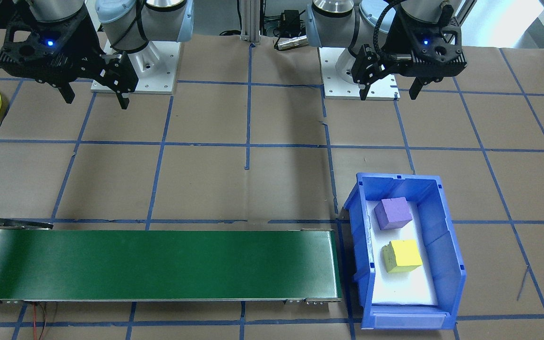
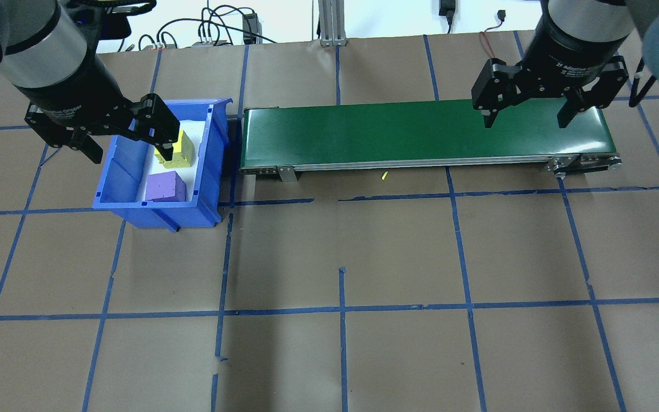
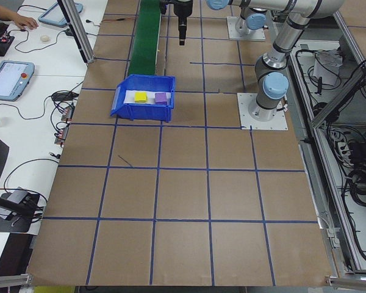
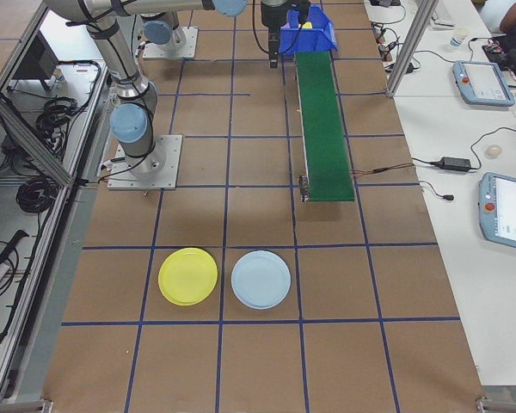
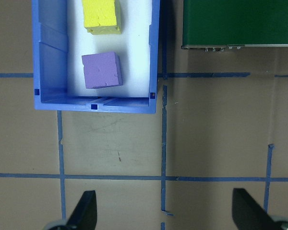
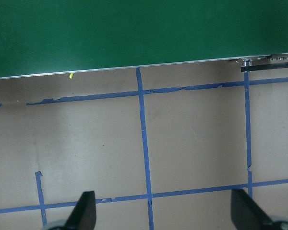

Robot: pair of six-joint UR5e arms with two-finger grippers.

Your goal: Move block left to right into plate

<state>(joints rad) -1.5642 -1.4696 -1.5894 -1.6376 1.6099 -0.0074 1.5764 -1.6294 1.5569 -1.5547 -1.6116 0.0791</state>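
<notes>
Two foam blocks lie in a blue bin (image 1: 443,236): a yellow block (image 1: 402,255) and a purple block (image 1: 393,213). The left wrist view shows the purple block (image 5: 102,70) nearer my fingers and the yellow block (image 5: 102,17) beyond it. My left gripper (image 1: 388,93) hangs open and empty, high over the table on the robot's side of the bin. The right gripper (image 1: 96,99) is open and empty too, near the other end of the belt. The yellow plate (image 4: 187,276) lies flat on the table at the far right, with nothing on it.
A green conveyor belt (image 2: 421,131) runs from beside the bin toward the right arm. A pale blue plate (image 4: 261,280) sits next to the yellow one. Brown paper with a blue tape grid covers the table. Tablets and cables lie on a side bench.
</notes>
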